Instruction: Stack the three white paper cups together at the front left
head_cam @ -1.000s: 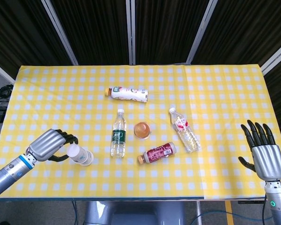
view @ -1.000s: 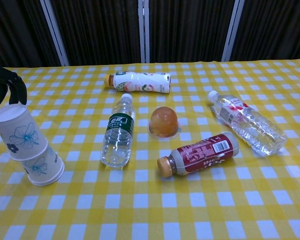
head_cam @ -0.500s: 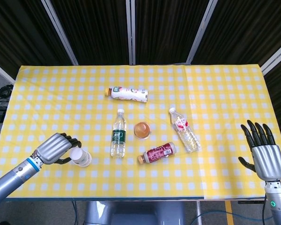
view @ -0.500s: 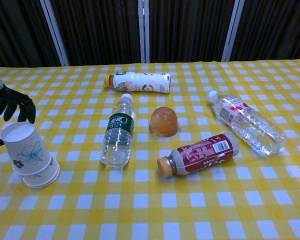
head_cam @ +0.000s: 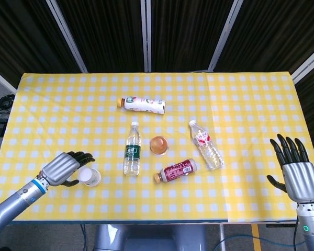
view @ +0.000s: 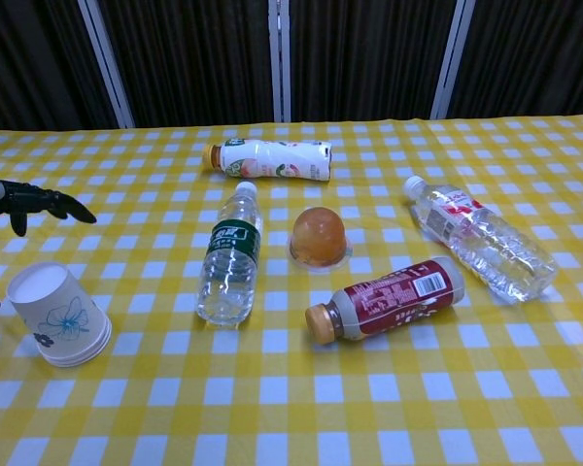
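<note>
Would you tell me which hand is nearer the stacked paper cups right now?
Left. The left hand sits right beside the paper cups, fingers spread; the right hand hovers open at the table's far right edge.

four bottles, one cup stack, one jelly cup.

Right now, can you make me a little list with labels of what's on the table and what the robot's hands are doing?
cups: white paper cup stack sits nested, upside down, front left
left hand: left hand beside the stack, fingers spread, not gripping
right hand: right hand open, far right, holding nothing
bottles: green-label water bottle, red-label bottle, clear water bottle, white drink bottle, all lying down
middle: orange jelly cup
</note>
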`<control>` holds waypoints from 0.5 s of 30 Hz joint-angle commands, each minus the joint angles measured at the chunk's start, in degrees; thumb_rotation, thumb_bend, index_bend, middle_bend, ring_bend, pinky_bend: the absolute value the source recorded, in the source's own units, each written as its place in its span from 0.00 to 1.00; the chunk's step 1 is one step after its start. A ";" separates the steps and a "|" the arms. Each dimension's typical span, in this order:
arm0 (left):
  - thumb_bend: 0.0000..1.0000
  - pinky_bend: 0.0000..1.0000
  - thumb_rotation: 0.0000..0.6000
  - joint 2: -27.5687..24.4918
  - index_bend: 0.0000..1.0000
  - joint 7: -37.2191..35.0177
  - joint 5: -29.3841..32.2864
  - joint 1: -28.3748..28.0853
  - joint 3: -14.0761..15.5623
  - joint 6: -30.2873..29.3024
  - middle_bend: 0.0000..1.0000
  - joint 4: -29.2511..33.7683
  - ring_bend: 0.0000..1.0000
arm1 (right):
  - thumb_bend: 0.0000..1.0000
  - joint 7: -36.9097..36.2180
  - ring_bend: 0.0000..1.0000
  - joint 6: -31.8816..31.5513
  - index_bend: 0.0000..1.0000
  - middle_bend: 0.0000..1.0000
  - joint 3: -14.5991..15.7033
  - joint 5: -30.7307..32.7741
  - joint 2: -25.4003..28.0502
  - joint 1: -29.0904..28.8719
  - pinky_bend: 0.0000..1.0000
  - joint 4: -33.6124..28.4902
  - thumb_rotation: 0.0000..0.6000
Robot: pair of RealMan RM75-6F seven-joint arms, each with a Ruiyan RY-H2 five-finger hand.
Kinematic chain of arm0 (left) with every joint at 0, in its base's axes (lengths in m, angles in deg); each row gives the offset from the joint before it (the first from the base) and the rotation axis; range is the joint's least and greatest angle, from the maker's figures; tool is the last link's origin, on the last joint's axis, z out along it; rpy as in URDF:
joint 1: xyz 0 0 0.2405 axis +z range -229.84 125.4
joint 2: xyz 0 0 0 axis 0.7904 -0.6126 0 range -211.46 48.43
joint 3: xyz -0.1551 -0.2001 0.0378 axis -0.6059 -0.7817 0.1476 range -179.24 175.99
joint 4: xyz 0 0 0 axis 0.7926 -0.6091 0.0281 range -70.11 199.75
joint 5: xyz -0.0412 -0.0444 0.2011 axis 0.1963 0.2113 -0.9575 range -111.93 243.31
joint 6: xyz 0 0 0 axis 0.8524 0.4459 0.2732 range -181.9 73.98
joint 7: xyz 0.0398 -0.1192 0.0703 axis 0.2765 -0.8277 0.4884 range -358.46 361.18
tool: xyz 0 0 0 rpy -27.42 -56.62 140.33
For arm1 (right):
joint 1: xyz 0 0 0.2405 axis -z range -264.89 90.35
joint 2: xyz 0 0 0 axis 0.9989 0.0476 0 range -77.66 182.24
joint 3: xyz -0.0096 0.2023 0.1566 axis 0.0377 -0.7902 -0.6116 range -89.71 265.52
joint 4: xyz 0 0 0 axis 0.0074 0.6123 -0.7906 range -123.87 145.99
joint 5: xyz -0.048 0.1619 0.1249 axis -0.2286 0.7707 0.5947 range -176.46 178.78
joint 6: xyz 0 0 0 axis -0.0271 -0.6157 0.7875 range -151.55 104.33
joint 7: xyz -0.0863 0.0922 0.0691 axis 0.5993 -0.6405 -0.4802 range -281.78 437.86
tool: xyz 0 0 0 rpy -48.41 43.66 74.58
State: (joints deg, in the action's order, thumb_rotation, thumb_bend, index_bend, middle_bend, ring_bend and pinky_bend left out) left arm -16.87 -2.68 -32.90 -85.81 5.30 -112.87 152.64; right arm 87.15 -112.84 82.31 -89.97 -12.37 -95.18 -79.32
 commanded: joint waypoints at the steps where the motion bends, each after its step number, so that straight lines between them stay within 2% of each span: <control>1: 0.13 0.06 1.00 -0.99 0.00 -0.59 -0.20 0.66 -0.13 -1.86 0.00 0.74 0.00 | 0.00 -0.08 0.00 -0.18 0.00 0.00 -0.01 -0.12 0.06 0.07 0.00 -0.06 1.00; 4: 0.12 0.00 1.00 -1.98 0.00 -1.95 -0.66 2.02 -0.76 -6.06 0.00 1.28 0.00 | 0.00 -0.21 0.00 -0.43 0.00 0.00 0.01 -0.31 0.17 0.16 0.00 -0.15 1.00; 7: 0.08 0.00 1.00 -3.04 0.00 -2.68 -0.16 4.61 -2.05 -12.25 0.00 1.42 0.00 | 0.00 -0.33 0.00 -0.62 0.00 0.00 0.07 -0.56 0.27 0.23 0.00 -0.27 1.00; 8: 0.06 0.00 1.00 -3.31 0.00 -1.02 1.76 7.96 -3.25 -17.87 0.00 2.00 0.00 | 0.00 -0.36 0.00 -0.87 0.00 0.00 0.10 -0.85 0.36 0.29 0.00 -0.43 1.00; 9: 0.06 0.00 1.00 -2.92 0.00 0.33 2.72 9.55 -3.74 -20.18 0.00 2.45 0.00 | 0.00 -0.34 0.00 -0.99 0.00 0.00 0.10 -0.96 0.40 0.32 0.00 -0.49 1.00; 15: 0.06 0.00 1.00 -0.99 0.00 5.56 6.11 16.50 -4.57 -28.66 0.00 5.25 0.00 | 0.00 0.35 0.00 -1.33 0.00 0.00 -0.09 -0.59 0.47 0.60 0.00 -0.81 1.00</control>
State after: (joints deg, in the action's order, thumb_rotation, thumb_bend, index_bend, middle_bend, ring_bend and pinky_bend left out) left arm -18.60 0.28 -28.95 -72.82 1.62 -138.00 156.13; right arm 87.40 -114.15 82.27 -90.64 -11.90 -94.62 -80.08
